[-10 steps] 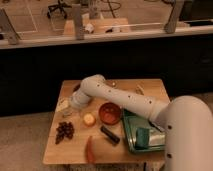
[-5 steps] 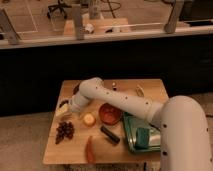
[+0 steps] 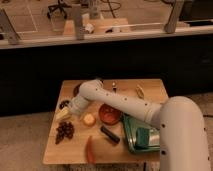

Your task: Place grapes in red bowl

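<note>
Wooden table (image 3: 152,92) against a dark counter wall, pale floor around.

Camera view:
- White arm (image 3: 120,102): stretched from right front across to the left side of the table.
- Gripper (image 3: 65,113): low at the left edge, fingers spread apart, clamped on nothing.
- Grapes (image 3: 64,131): flat on the tabletop, just in front of the gripper, not touching it.
- Red bowl (image 3: 109,114): mid-table, right of the gripper, partly under the arm.
- Round yellow-orange item (image 3: 89,119): between grapes and red bowl.
- Green tray (image 3: 131,125): right front.
- Dark purple bowl (image 3: 77,90): back left, behind the arm.
</note>
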{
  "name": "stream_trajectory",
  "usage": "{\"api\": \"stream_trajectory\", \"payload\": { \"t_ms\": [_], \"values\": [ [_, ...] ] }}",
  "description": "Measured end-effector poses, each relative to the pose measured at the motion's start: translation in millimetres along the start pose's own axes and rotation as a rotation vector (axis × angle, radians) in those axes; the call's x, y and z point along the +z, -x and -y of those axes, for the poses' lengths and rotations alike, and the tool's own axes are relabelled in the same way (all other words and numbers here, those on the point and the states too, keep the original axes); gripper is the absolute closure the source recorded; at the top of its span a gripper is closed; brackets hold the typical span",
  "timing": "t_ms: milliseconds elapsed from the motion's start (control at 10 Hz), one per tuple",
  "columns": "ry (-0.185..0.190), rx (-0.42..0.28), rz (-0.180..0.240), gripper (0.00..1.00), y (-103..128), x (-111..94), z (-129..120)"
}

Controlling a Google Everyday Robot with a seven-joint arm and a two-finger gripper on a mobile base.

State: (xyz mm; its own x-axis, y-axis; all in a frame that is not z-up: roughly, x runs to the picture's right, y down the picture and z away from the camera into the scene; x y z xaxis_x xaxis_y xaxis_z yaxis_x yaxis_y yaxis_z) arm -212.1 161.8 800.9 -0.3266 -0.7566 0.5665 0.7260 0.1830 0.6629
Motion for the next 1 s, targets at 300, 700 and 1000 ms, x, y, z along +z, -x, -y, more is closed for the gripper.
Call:
{"api": "stream_trajectory", "payload": {
  "t_ms": [300,700,1000],
  "values": [
    [-0.002,-0.011,0.012,0.20,2.2,3.3,-0.9],
    [0.004,-0.032,0.031,0.20,6.5,13.1,-2.3],
    [0.005,-0.057,0.039,0.21,10.0,17.3,-3.2]
  ]
}}
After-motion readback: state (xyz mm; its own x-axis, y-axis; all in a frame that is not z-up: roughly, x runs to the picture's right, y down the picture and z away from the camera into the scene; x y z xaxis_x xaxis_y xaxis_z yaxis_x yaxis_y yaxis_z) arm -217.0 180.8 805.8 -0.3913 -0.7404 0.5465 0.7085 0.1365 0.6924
